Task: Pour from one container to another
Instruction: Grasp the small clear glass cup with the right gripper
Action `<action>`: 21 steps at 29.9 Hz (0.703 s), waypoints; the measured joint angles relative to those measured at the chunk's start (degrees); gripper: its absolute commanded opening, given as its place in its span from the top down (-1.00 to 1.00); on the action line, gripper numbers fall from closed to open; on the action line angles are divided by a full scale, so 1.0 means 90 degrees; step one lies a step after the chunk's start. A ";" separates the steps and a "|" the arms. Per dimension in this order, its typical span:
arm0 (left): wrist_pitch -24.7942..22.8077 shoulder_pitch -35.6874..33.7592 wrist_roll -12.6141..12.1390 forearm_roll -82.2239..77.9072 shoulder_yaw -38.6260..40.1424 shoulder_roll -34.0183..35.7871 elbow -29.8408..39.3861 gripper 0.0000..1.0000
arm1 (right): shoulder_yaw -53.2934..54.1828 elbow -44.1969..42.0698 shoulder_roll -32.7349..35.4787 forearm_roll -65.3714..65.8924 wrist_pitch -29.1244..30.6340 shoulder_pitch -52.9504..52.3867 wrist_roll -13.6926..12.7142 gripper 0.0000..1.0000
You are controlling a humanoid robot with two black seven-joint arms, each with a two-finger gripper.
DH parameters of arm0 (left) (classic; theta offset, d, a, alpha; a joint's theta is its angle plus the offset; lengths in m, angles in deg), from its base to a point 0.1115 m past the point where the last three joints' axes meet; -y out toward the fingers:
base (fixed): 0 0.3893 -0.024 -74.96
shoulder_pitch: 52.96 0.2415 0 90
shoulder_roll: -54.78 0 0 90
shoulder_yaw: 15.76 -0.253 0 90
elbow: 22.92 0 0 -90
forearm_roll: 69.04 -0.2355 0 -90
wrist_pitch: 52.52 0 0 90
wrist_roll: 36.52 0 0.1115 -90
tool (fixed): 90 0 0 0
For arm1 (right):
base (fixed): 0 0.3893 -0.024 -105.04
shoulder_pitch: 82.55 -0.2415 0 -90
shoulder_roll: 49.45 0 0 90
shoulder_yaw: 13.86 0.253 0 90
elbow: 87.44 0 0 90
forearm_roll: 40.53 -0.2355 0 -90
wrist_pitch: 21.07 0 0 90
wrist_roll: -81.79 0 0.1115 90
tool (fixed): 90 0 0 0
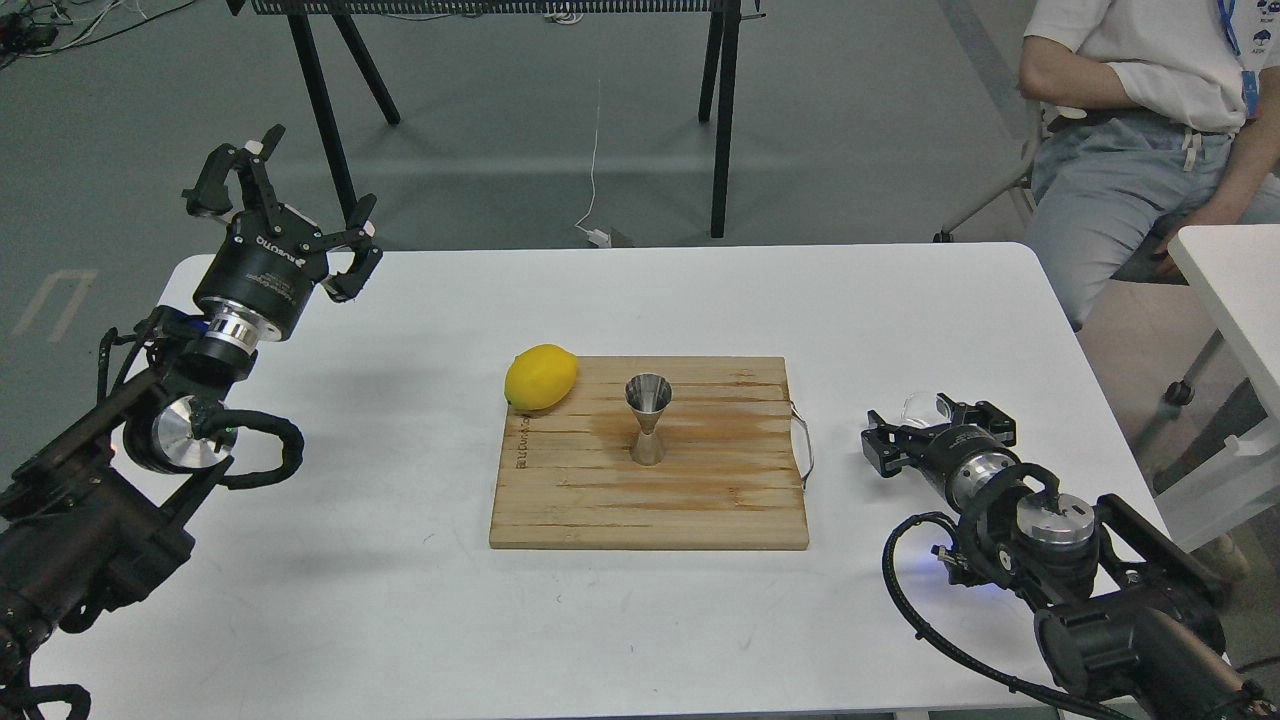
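The steel jigger (648, 420) stands upright near the middle of the wooden cutting board (700, 500). A small clear glass beaker (922, 407) stands on the white table to the right of the board, partly hidden behind my right gripper (935, 422). That gripper lies low over the table with its fingers spread wide on either side of the beaker; I cannot see contact. My left gripper (290, 205) is raised above the table's far left corner, open and holding nothing, far from both containers.
A yellow lemon (541, 377) rests on the board's far left corner. The board has a wire handle (805, 450) on its right side. A seated person (1140, 120) is at the far right, next to a second white table (1235, 290). Black stand legs (720, 120) are behind.
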 measured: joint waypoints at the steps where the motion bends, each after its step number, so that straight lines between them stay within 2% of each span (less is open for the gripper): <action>1: -0.0001 0.0000 0.0000 0.0000 0.0000 0.0000 0.0000 -1.00 | 0.0000 0.0000 0.0002 0.0000 0.0000 0.0012 0.0000 -0.70; 10: -0.0002 0.0000 0.0000 0.0000 -0.0006 0.0000 0.0009 -1.00 | 0.0000 -0.0065 0.0011 0.0008 0.0129 0.0103 0.0000 -0.70; 21: -0.0002 0.0009 0.0000 0.0000 -0.0007 0.0000 0.0010 -1.00 | 0.0000 -0.0082 0.0006 0.0019 0.0235 0.0112 -0.0010 -0.54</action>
